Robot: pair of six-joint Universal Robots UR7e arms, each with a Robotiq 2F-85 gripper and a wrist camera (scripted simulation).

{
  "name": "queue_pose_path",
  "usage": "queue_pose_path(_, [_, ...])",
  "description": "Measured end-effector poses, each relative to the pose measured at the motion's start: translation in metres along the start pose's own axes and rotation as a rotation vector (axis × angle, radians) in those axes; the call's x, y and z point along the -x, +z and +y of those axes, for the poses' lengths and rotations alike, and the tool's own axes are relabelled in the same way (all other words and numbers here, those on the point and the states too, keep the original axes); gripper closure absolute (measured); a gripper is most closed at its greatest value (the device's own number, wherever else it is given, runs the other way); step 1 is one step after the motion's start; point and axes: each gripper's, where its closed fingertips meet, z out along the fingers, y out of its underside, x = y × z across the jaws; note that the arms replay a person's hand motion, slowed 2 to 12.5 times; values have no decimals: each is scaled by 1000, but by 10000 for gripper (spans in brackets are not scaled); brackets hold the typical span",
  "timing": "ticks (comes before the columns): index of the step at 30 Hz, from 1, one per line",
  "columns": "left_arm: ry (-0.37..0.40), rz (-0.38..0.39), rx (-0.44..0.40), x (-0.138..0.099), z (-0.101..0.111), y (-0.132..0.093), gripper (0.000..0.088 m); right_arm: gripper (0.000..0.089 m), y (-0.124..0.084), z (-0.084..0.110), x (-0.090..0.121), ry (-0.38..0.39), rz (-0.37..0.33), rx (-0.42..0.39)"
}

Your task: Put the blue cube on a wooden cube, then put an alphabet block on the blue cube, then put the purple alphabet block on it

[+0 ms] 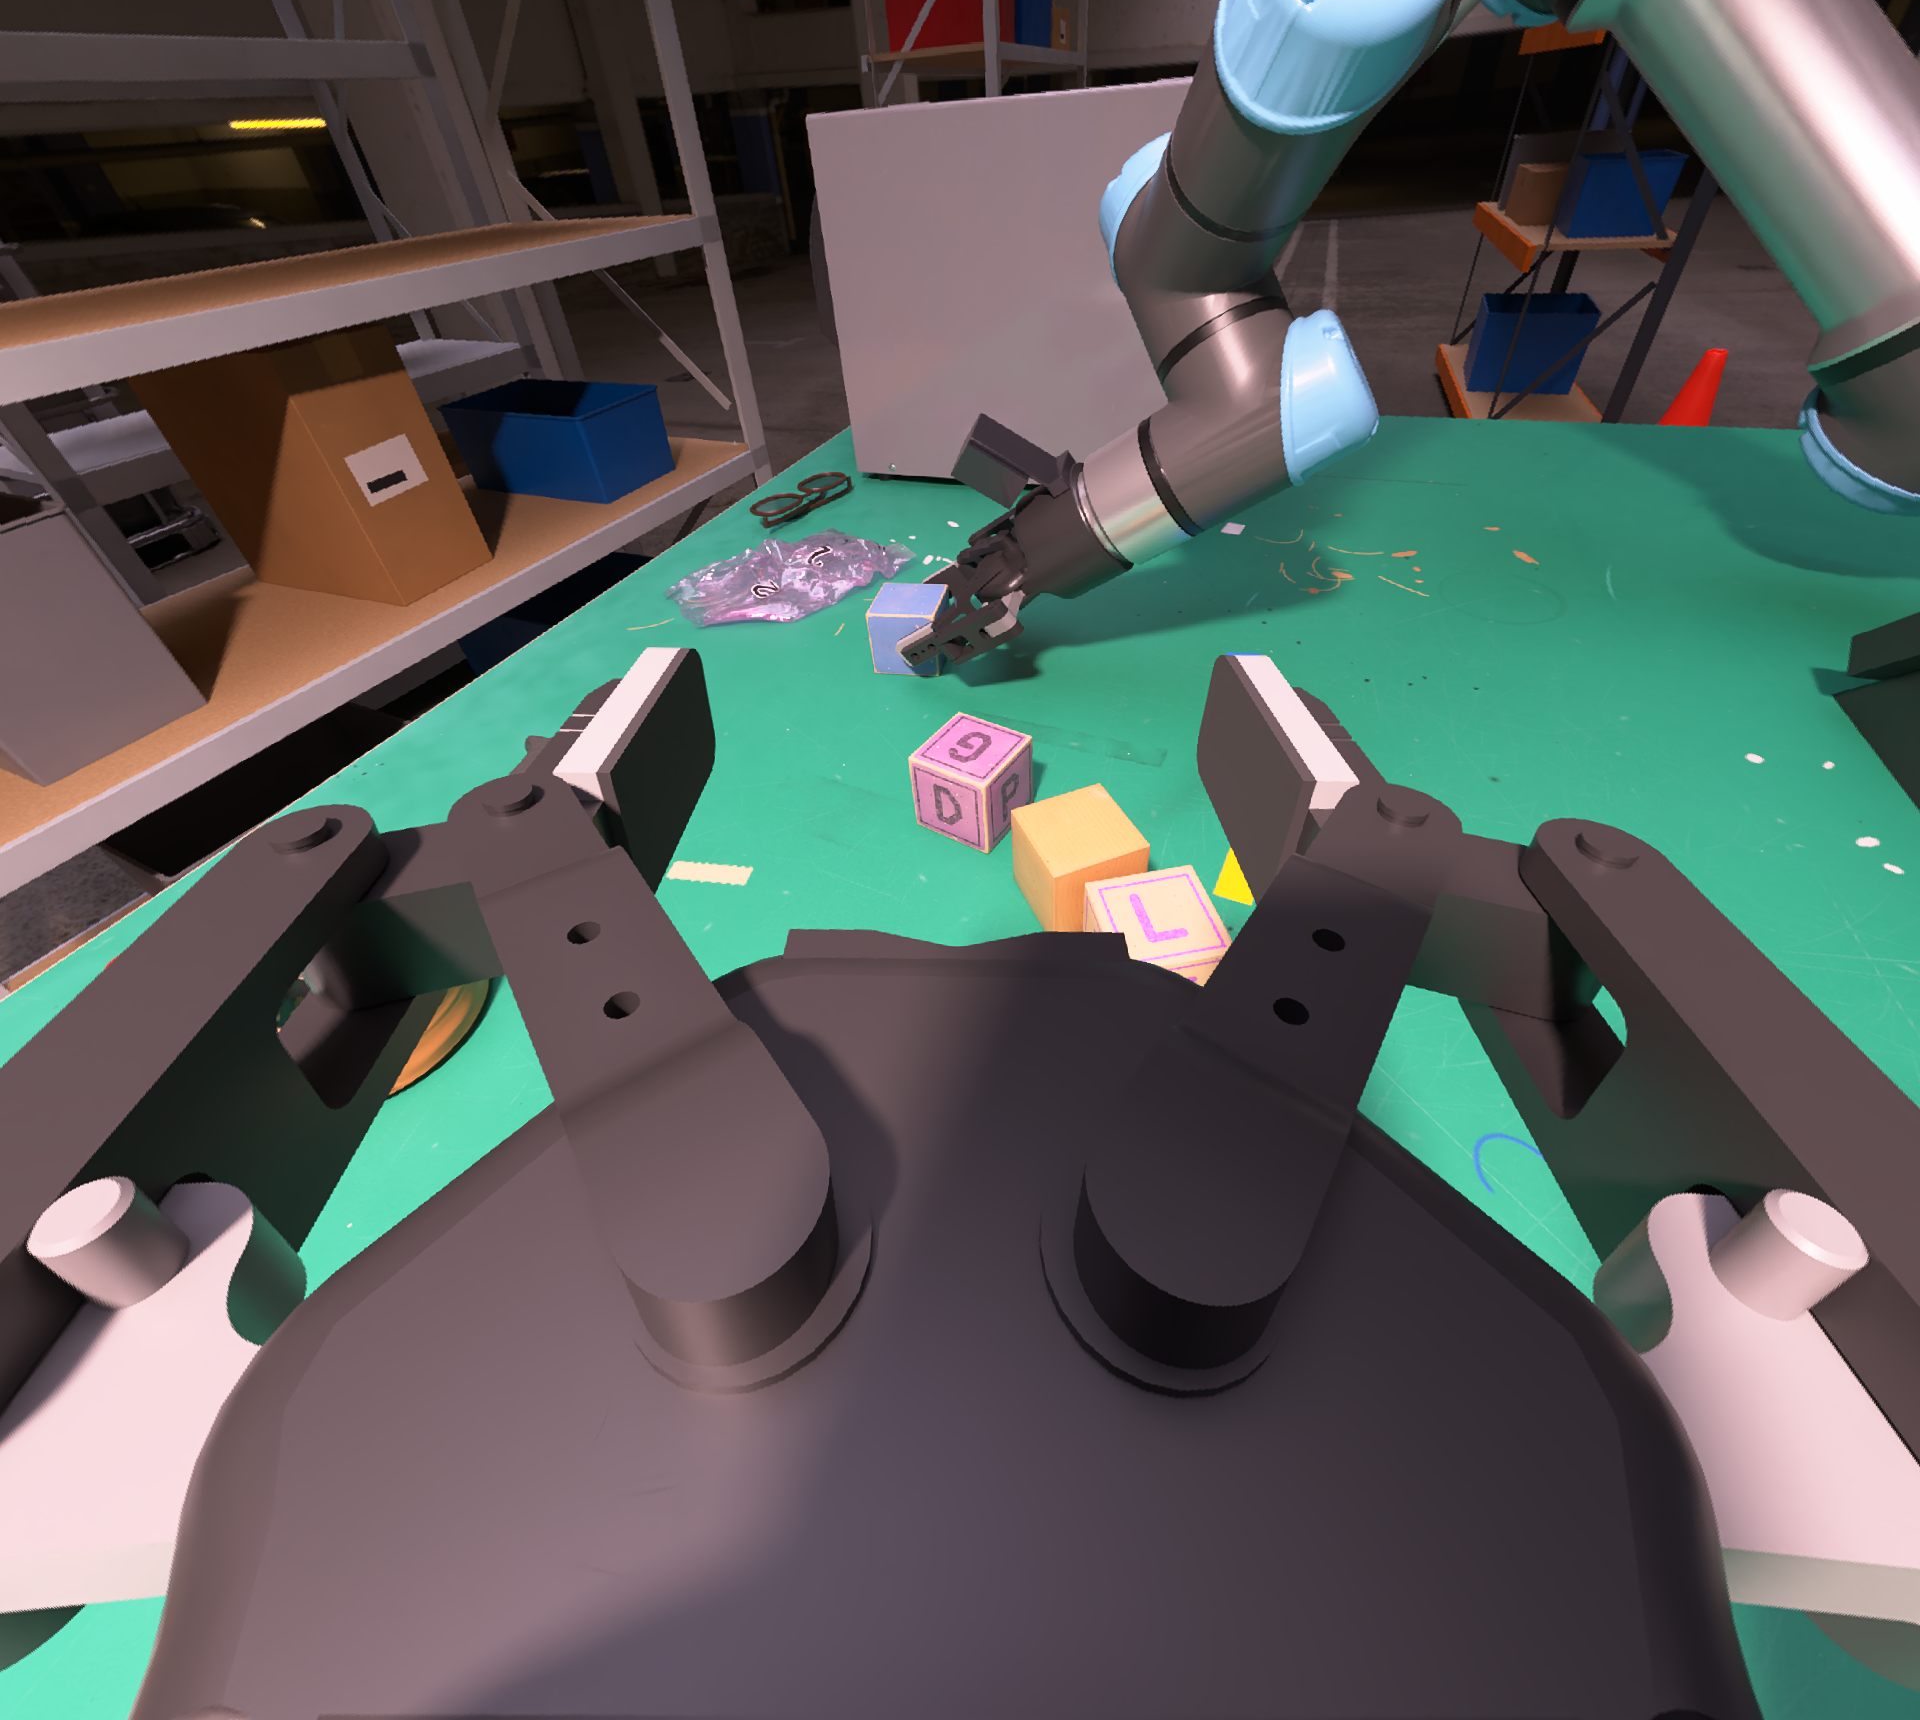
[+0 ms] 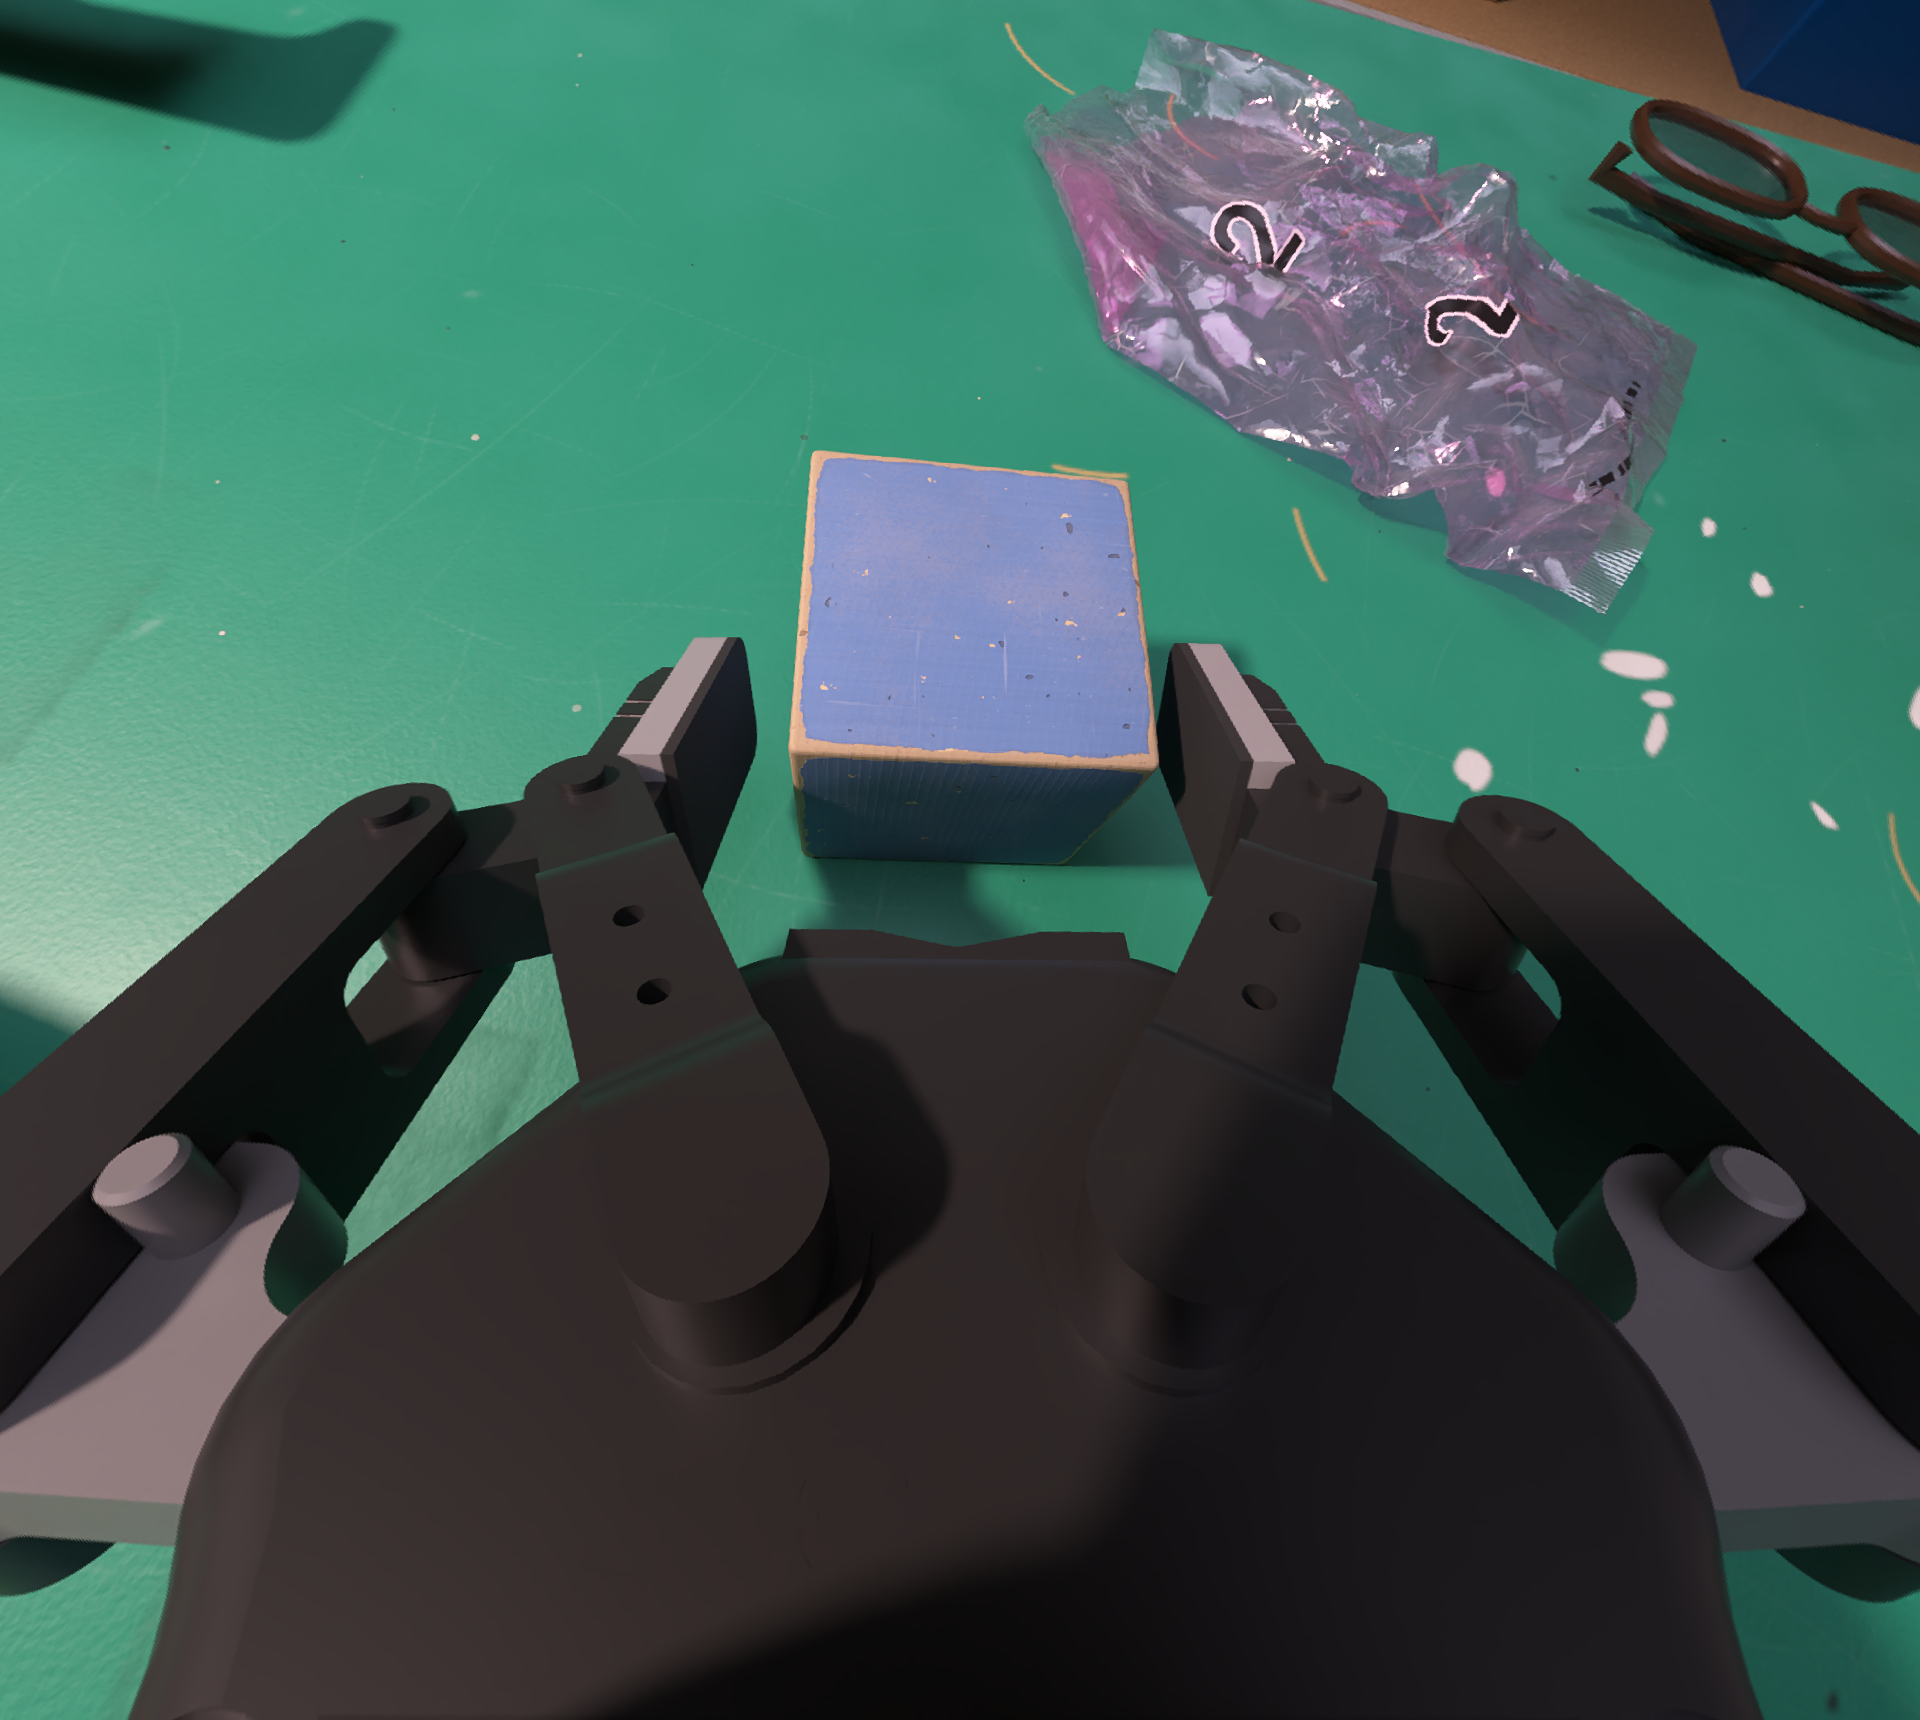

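Note:
The blue cube (image 2: 971, 610) stands on the green table, with worn paint and pale wooden edges. My right gripper (image 2: 956, 694) is open and straddles the cube low down, one finger on each side with small gaps. Both show farther off in the left wrist view, the cube (image 1: 899, 626) and the right gripper (image 1: 951, 631). My left gripper (image 1: 956, 704) is open and empty above the table. Below it lie the purple alphabet block (image 1: 966, 787), a plain wooden cube (image 1: 1075, 844) touching it, and a pale alphabet block (image 1: 1153, 917) with a pink letter, partly hidden by my gripper body.
A crumpled clear-purple plastic bag (image 2: 1351, 299) lies beyond the blue cube, with brown glasses (image 2: 1766, 205) farther right. A white box (image 1: 987, 268) stands at the table's far edge. Shelves with a cardboard box and a blue bin (image 1: 561, 434) run along the left edge.

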Motion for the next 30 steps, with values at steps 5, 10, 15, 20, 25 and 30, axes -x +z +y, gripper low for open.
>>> queue_pose_path(5, [0,1,8,1,2,2,75,268,1,1,0,-5,-3,6])
queue_pose_path(10, [-1,-1,18,1,4,5,75,317,0,1,0,-15,-8,5])
queue_pose_path(15, [1,-3,30,1,7,7,74,339,-1,2,-1,-20,-8,3])
queue_pose_path(20, [11,-7,44,0,9,8,70,339,-4,3,-2,-21,-12,5])
queue_pose_path(25, [24,-13,60,-1,11,9,69,339,-12,3,-3,-16,-28,9])
queue_pose_path(30, [33,-8,61,-3,10,9,71,339,-25,1,-4,-13,-57,10])
